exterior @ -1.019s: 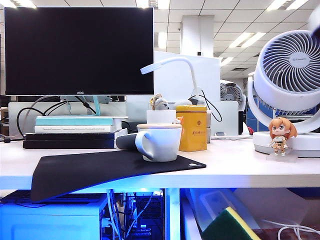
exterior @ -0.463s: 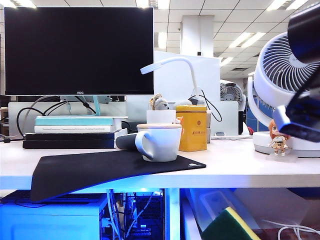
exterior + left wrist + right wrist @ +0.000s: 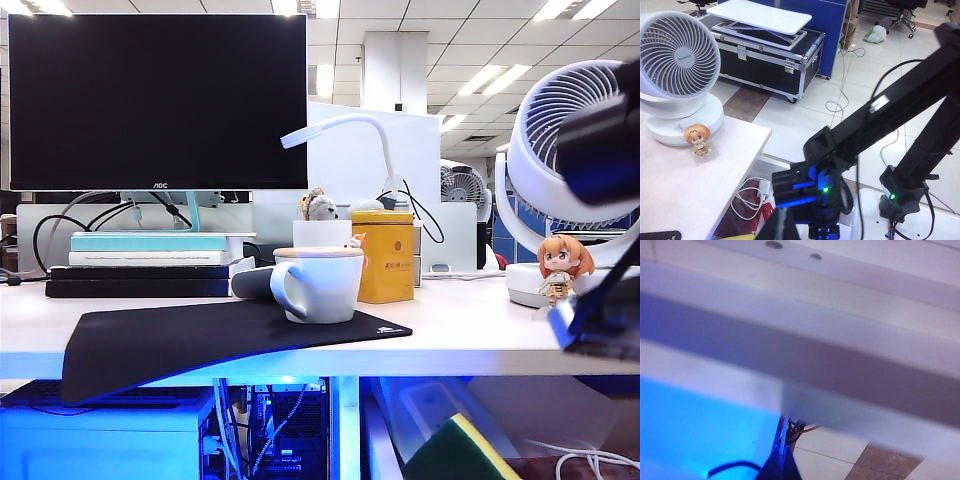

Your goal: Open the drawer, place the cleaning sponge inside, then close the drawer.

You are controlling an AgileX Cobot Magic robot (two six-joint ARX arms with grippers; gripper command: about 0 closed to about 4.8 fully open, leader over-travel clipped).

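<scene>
Office ceiling lights run above a pale desk, and its underside glows blue. At the far left of the exterior view a black monitor stands over a stack of books. Below the desk edge on that side sits the blue-lit computer case. A black mouse mat droops over the front edge, with a white mug resting on it. Behind the mug are a yellow tin and a white gooseneck lamp. Further right stand a small orange-haired figurine and a large white fan.

The cleaning sponge lies under the desk at the lower right, yellow side up over the green layer, in the translucent drawer space there; how far the drawer is pulled out is hard to judge.

The right arm fills the right edge of the exterior view, dark and blurred in front of the fan. The right gripper shows in its wrist view as a dark tip with fingers pressed together, holding nothing, close under the blurred desk edge beside blue light. The left gripper appears in its wrist view as a closed dark tip, empty, off the desk's right end, looking past the right arm's black links.
</scene>
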